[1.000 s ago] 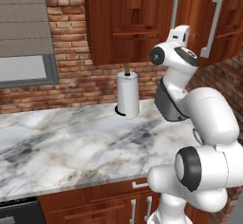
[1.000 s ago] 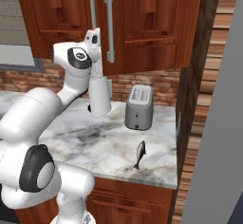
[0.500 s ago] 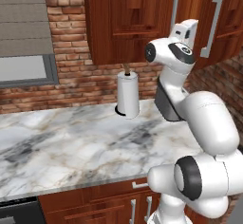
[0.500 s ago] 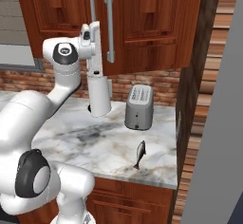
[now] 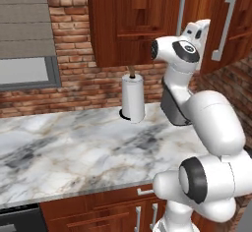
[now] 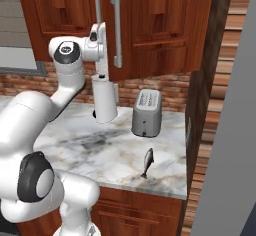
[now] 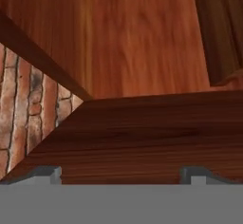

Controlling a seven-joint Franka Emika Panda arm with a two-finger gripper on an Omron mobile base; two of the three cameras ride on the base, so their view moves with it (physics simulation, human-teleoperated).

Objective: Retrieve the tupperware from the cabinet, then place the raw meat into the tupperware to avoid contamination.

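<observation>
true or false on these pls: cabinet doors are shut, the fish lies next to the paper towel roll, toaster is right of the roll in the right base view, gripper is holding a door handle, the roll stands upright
1. The cabinet doors are shut. False: the right-hand upper door is slightly ajar.
2. The fish lies next to the paper towel roll. False: it lies near the front edge of the counter, in front of the toaster, apart from the roll.
3. In the right base view the toaster stands to the right of the roll. True.
4. The gripper is holding a door handle. False: in the hand view the fingers are spread with nothing between them, facing the cabinet's underside and door.
5. The roll stands upright. True.
</observation>
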